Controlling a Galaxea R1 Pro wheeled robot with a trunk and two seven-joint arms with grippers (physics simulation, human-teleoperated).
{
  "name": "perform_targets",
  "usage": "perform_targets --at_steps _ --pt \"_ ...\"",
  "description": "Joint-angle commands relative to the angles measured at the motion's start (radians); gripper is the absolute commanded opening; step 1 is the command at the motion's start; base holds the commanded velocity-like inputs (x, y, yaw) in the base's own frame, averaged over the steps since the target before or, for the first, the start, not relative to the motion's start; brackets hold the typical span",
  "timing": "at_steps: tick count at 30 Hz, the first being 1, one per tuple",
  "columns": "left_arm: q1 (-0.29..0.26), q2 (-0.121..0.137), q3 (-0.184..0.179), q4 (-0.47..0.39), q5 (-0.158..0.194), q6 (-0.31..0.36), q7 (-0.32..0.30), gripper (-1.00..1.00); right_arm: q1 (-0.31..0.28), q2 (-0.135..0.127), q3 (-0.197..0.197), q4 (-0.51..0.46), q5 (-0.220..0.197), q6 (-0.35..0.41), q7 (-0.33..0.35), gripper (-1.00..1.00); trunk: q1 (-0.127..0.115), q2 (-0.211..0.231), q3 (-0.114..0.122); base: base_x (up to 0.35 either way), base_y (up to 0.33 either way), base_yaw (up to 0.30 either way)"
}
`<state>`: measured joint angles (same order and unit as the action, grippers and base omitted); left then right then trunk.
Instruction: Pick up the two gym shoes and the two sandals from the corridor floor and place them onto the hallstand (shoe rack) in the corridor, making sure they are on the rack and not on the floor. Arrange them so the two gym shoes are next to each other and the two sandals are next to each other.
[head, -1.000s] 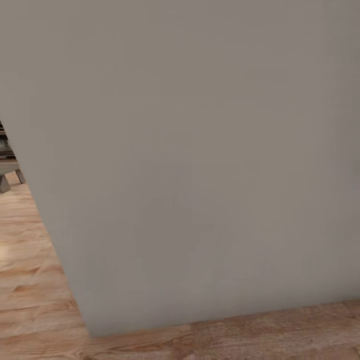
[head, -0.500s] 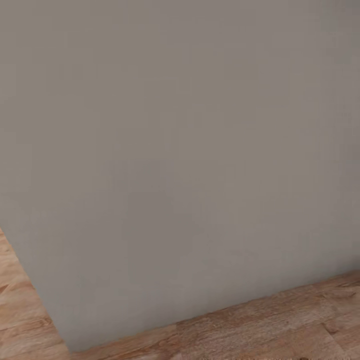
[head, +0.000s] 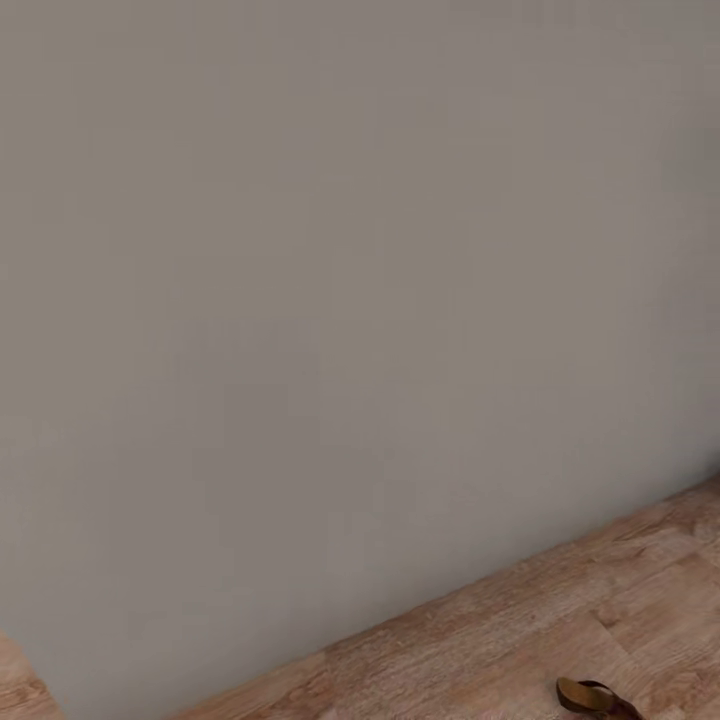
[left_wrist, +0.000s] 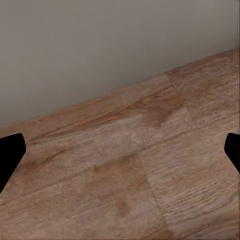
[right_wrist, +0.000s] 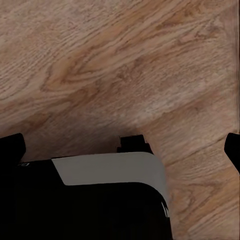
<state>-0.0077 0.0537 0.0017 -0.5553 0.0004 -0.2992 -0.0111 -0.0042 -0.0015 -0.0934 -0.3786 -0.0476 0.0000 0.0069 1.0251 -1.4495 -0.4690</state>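
One dark brown sandal (head: 595, 698) with a tan footbed peeks in at the bottom right of the head view, lying on the light brown plank corridor floor (head: 560, 630). The other sandal, both gym shoes and the hallstand are out of view. In the left wrist view my left gripper (left_wrist: 120, 150) is open, its dark fingertips (left_wrist: 10, 152) far apart over bare floor near a wall's foot. My right gripper (right_wrist: 120, 147) is open too, its fingertips (right_wrist: 11, 145) wide apart above floor planks, with nothing between them.
A plain grey wall (head: 330, 300) takes up most of the head view, close in front, and meets the floor along a slanting line. Part of my own black and pale grey base (right_wrist: 100, 200) lies under the right gripper.
The head camera has swung, so the wall's edge and the floor line have slid left across the picture. The furniture at the far left is gone from view and the sandal has come in.
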Motion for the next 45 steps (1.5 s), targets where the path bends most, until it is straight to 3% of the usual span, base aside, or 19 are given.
perform_targets --at_steps 1,9,17,24,36,45 --pt "0.0 0.006 0.0 0.001 0.0 -0.003 -0.001 1.0 0.0 0.001 -0.006 0.0 -0.008 0.0 0.001 1.0 0.0 -0.001 -0.001 0.0 0.0 -0.266" --pt "0.0 0.028 0.0 0.01 -0.002 -0.004 -0.001 1.0 0.0 0.0 -0.023 -0.001 -0.019 0.0 0.001 1.0 0.0 -0.001 -0.001 0.0 0.0 -0.266" --pt "-0.001 0.025 -0.004 0.011 -0.003 -0.003 0.001 1.0 0.0 -0.001 -0.026 -0.001 -0.02 0.0 0.001 1.0 0.0 -0.001 -0.001 0.0 0.0 -0.266" --pt "-0.001 -0.03 -0.01 0.014 -0.005 -0.001 0.0 1.0 0.0 -0.003 -0.027 0.004 -0.02 -0.001 0.002 1.0 0.0 -0.001 -0.001 0.0 0.0 -0.266" --pt "-0.005 -0.045 -0.008 0.011 -0.004 -0.001 -0.003 1.0 0.0 -0.004 -0.028 0.003 -0.02 -0.001 0.002 1.0 0.0 -0.001 -0.001 0.0 0.0 -0.267" --pt "-0.083 -0.071 -0.008 0.009 -0.005 -0.001 -0.004 1.0 0.0 -0.004 -0.028 0.003 -0.02 0.0 0.002 1.0 0.0 -0.001 -0.001 0.0 0.0 -0.294"
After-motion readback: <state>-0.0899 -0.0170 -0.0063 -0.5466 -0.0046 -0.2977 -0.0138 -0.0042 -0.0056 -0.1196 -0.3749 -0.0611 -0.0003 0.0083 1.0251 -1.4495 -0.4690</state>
